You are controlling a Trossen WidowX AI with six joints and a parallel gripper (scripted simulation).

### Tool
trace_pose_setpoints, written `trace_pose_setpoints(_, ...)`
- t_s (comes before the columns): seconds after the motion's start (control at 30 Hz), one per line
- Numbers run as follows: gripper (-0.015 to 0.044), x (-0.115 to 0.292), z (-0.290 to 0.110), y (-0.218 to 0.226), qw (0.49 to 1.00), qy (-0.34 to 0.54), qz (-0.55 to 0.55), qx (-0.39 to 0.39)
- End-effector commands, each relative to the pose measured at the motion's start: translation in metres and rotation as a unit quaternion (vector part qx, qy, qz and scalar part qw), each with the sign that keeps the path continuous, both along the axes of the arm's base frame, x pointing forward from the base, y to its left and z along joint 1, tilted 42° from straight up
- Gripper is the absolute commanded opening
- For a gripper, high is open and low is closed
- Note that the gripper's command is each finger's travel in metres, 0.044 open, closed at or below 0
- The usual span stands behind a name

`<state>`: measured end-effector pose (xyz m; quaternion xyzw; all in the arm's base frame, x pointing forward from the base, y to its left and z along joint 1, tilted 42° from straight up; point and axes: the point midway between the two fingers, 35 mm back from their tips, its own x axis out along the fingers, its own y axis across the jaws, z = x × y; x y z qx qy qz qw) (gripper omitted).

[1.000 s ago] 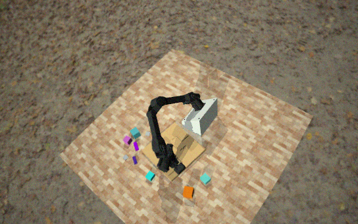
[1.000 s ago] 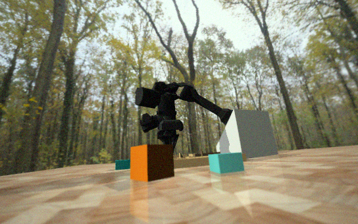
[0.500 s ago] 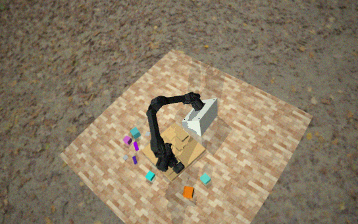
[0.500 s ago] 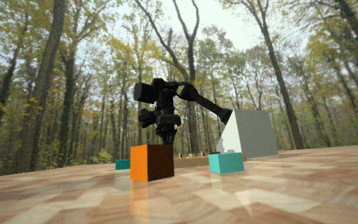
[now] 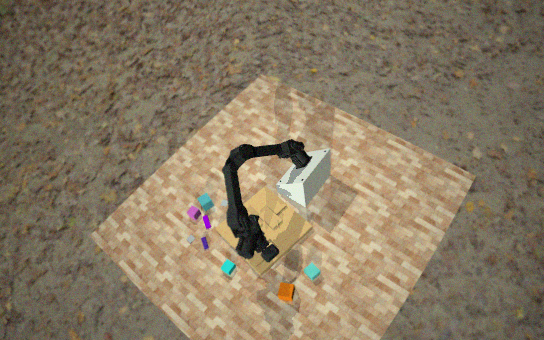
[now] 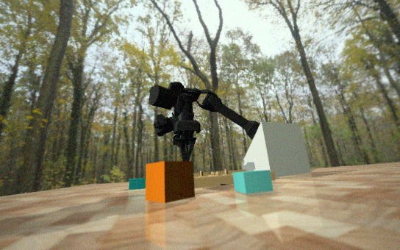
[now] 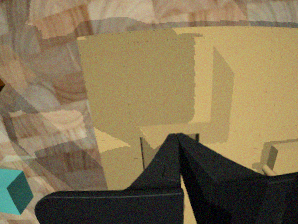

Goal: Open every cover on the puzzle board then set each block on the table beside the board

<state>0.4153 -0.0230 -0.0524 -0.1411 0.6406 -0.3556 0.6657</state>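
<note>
While pressed together on nothing, the pincer (image 7: pixel 178 141) hangs at a tan cover's (image 7: pixel 136 79) near edge.

The puzzle board (image 5: pixel 295 231) was tan, the table (image 5: pixel 400 200) brick-patterned wood. Beyond the black jaws lay orange (image 5: pixel 286 291) and teal blocks (image 5: pixel 312 271).

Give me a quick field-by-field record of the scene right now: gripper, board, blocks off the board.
gripper: shut, holding nothing, fingertips pointing down over the board
board: tan puzzle board on the wood-pattern table
cover: tan square cover just ahead of the fingertips
blocks on table: orange block, teal block, second teal block
small pieces: purple and teal bits on the table beside the board
arm base: grey wedge mount
</note>
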Motion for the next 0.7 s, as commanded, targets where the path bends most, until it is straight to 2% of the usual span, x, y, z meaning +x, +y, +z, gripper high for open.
trace_pose_setpoints(0.0, 0.0, 0.002, 0.006, 0.006, 1.0, -0.003, 0.0, 0.002)
trace_pose_setpoints(0.3, 0.0, -0.001, 0.009, 0.007, 1.0, 0.0, 0.0, 0.0)
trace_pose_setpoints(0.67, 0.0, -0.051, 0.02, 0.021, 1.0, 0.0, 0.001, 0.002)
